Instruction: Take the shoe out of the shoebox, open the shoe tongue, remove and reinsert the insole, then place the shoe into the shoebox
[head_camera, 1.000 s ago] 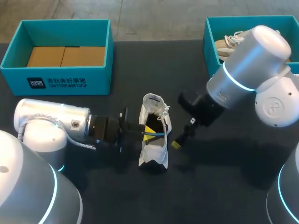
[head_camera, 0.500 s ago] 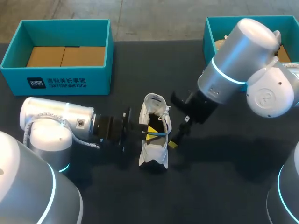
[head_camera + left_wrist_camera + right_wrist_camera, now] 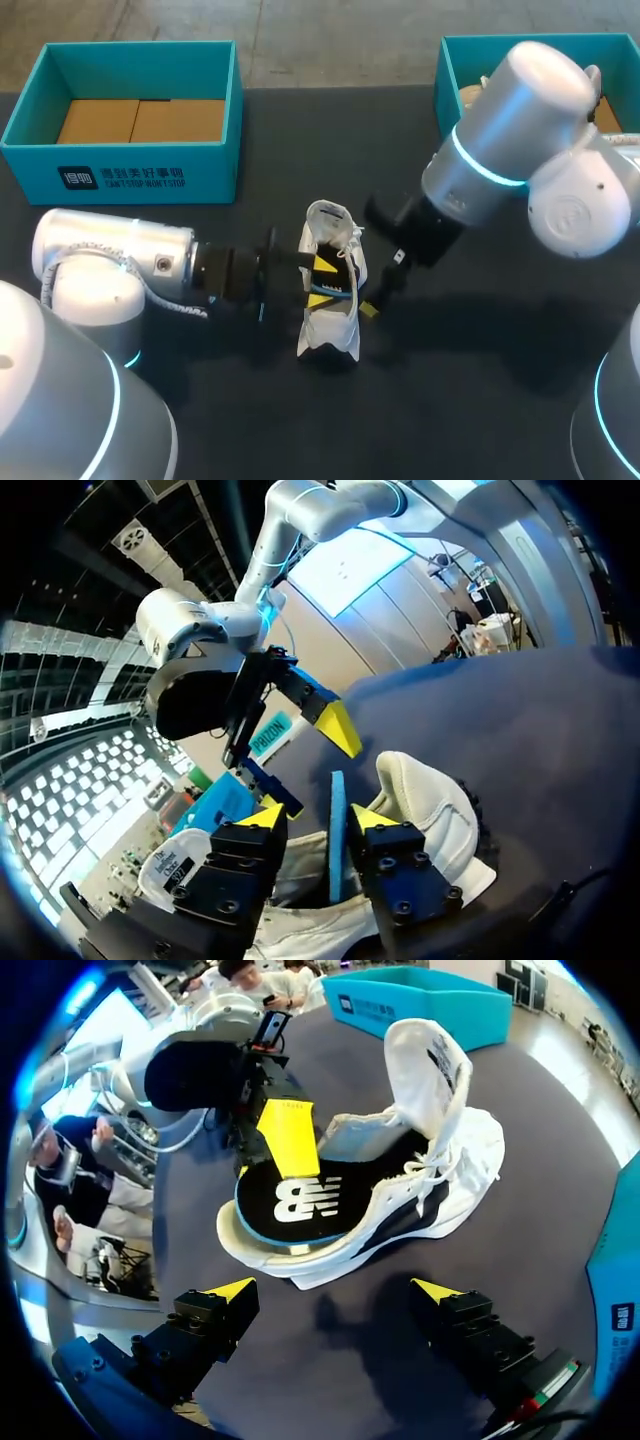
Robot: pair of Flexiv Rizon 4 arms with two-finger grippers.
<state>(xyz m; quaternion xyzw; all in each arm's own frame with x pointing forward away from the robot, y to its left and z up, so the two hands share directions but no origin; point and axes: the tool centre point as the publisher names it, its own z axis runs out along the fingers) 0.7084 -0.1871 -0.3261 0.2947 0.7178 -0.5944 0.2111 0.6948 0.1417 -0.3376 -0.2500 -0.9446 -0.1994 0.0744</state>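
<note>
Blue-edged insole [image 3: 300, 1205] in left pincer [image 3: 318, 817], shoe [image 3: 450, 1160] ahead of right pincer [image 3: 335, 1288]

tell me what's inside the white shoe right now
The black insole, blue-edged, lies in the opening of the shoe, with the left gripper shut on it. The shoe's floor beneath the insole and its toe end are covered.
</note>
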